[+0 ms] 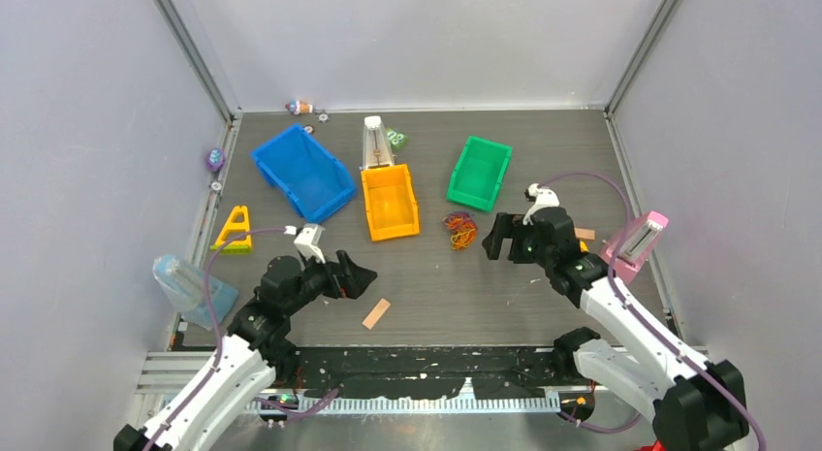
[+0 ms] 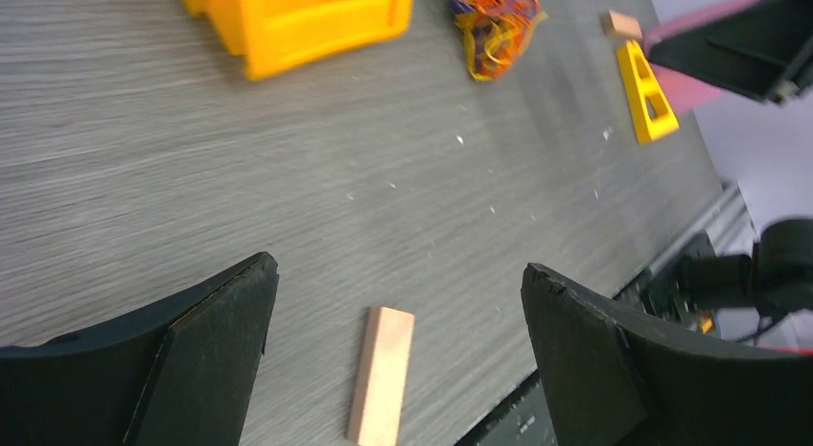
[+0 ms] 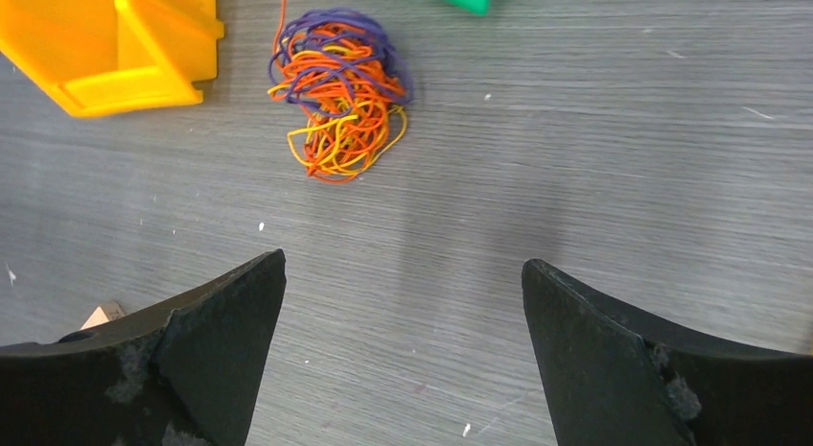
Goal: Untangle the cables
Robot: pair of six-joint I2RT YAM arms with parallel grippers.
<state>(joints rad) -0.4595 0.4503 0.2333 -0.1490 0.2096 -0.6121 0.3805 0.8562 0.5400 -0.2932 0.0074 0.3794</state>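
The cables (image 3: 337,91) lie in one small knot of orange, yellow and purple loops on the tabletop (image 1: 436,286), just off the right near corner of the orange bin (image 1: 391,201). They are apart from the bin, and one orange strand trails away from the knot toward the far side. Bare tabletop rings the knot on its near and right sides.

The right hand (image 1: 496,236) hangs farther right of the orange bin, just past the knot. Its jaws are spread wide and released, with nothing between them, and in the wrist view the cables sit ahead of the gap, toward its left finger. The left hand (image 1: 354,276) hangs on the near-left side of the orange bin, also released and wide, holding nothing. A wooden block (image 1: 376,313) lies flat on the tabletop on the bin's near side, roughly between the two arms. It is the only thing in that wide stretch of open surface.

A blue bin (image 1: 302,172) sits tilted just left of the orange bin, close to its far-left corner. A green bin (image 1: 479,172) stands to the right of the orange bin, clear of it and beyond the cables. Well to the right of the orange bin, a pink-based object (image 1: 635,242) sits at the tabletop's right edge. Well to its left, a yellow A-shaped piece (image 1: 235,228) stands at the left edge.

The tabletop is dark grey with a wood grain and small pale specks. Plain grey walls close it in on three sides, with metal posts rising at the far corners.
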